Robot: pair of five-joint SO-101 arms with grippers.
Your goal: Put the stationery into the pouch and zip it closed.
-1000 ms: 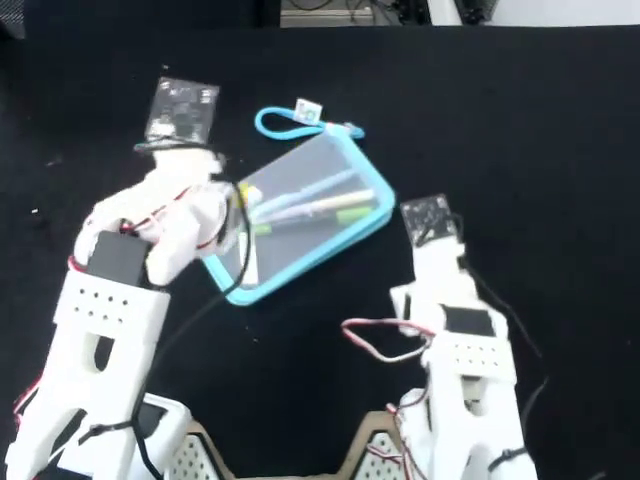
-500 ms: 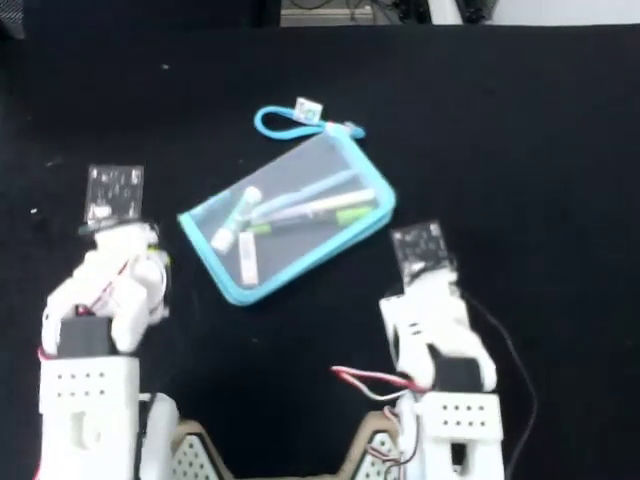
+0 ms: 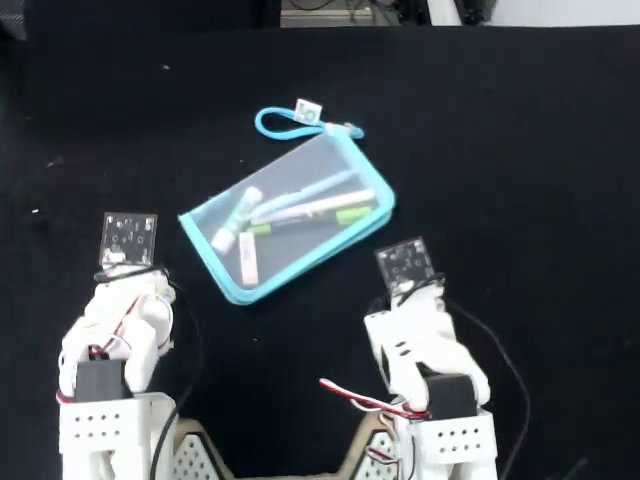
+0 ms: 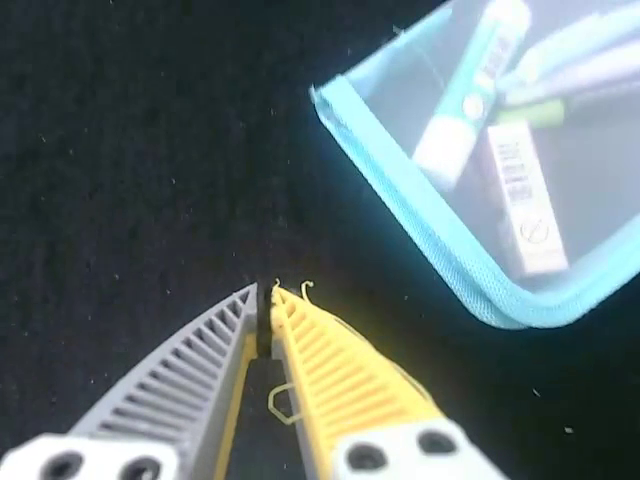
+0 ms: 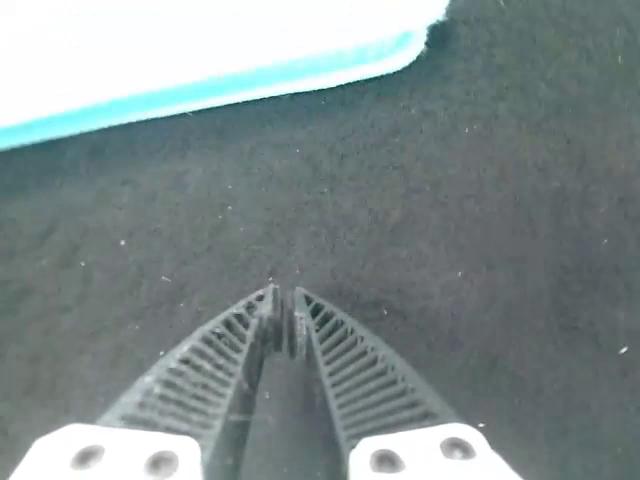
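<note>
Left tool (image 4: 265, 293), right tool (image 5: 283, 296) retracted; pouch (image 3: 290, 215) on table (image 3: 520, 150).

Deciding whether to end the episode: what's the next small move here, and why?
Probably none, hold both arms parked: the stationery lies inside the pouch, which looks zipped shut, and the left gripper and right gripper sit shut, apart from it.

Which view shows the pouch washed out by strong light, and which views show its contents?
Right wrist view: the pouch is blown out to flat white but for its blue edge. Left wrist view: even light, glue stick and eraser show through. High view: faint sheen, pens visible.
</note>
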